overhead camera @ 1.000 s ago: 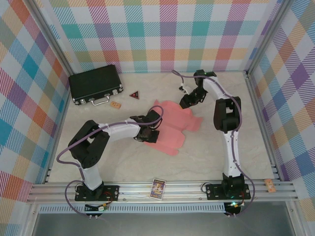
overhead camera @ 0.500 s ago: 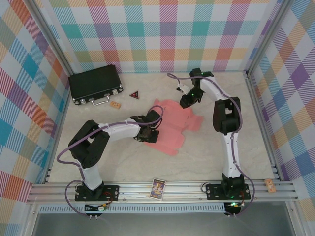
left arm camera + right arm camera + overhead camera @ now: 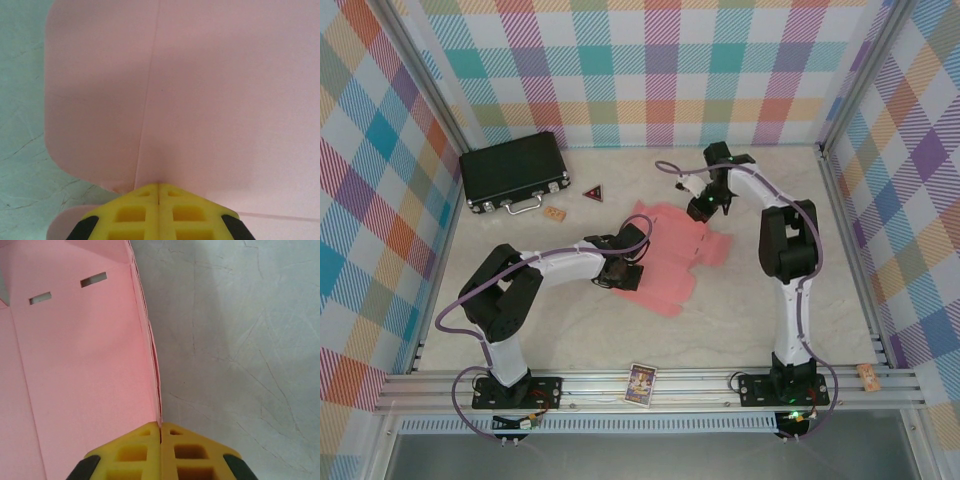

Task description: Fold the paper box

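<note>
Early going, to judge from the overhead view: paper box (image 3: 672, 255) not yet a box, mostly a flat pink sheet with flaps, spread near the middle of the surface (image 3: 570, 330) between the two arms, well apart from the black case (image 3: 512, 170) at the far left. Creases already scored in the card, one of them running straight away from the left end effector (image 3: 159, 186) in its wrist view, with a rounded flap beside it. No walls stood up, no flaps tucked through the two small slots seen from the right wrist; nearly all the folding left to do. Left end effector fully closed, fingers together, tip resting on the near-left part of the sheet; pinching or merely pressing, cannot tell. Right end effector (image 3: 160, 425) likewise closed, with the far-right edge of the card running directly into the seam between its fingers, so apparently nipped there, perhaps raised a little off the surface. Long axis hard to call from so ragged an outline; seemingly on a diagonal, from near-left by the left end effector to far-right by the right one, flaps sticking out toward the right and near sides.
</note>
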Robot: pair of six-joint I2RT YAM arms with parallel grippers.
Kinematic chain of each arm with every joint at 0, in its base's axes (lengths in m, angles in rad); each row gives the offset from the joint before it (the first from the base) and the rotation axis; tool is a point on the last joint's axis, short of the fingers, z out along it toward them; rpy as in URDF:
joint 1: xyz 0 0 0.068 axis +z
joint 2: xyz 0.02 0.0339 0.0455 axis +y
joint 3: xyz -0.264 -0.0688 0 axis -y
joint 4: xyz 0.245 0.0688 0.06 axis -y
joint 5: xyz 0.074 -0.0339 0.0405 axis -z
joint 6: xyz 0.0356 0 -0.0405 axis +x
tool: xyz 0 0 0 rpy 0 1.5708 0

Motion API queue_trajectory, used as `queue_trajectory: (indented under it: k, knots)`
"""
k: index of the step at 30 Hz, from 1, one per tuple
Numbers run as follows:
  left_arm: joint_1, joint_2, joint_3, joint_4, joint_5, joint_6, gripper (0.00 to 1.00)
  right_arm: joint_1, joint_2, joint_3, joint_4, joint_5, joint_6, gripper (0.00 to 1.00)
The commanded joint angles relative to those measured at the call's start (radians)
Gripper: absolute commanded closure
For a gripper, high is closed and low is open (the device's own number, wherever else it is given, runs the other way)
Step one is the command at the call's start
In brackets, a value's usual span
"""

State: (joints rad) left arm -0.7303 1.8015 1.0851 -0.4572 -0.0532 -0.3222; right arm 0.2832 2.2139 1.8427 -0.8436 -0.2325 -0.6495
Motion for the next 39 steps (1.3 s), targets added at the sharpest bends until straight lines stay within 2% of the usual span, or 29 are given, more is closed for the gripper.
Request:
queue_trajectory:
  k: [1, 9, 14, 25, 39]
  knots:
    - [0.013, 0.036, -0.011, -0.038, 0.011, -0.019, 1.00, 0.013, -0.105, -0.070, 0.128, 0.007, -0.064, 1.00]
    - [0.013, 0.062, 0.031, 0.020, 0.076, -0.072, 1.00, 0.036, -0.204, -0.168, 0.270, 0.121, -0.113, 1.00]
    - [0.013, 0.069, 0.061, 0.067, 0.109, -0.106, 1.00, 0.050, -0.272, -0.278, 0.448, 0.212, -0.148, 1.00]
    - [0.025, 0.122, 0.075, 0.170, 0.078, -0.226, 1.00, 0.083, -0.400, -0.517, 0.800, 0.333, -0.228, 1.00]
    - [0.061, 0.195, 0.117, 0.335, 0.048, -0.267, 1.00, 0.129, -0.460, -0.683, 1.041, 0.428, -0.326, 1.00]
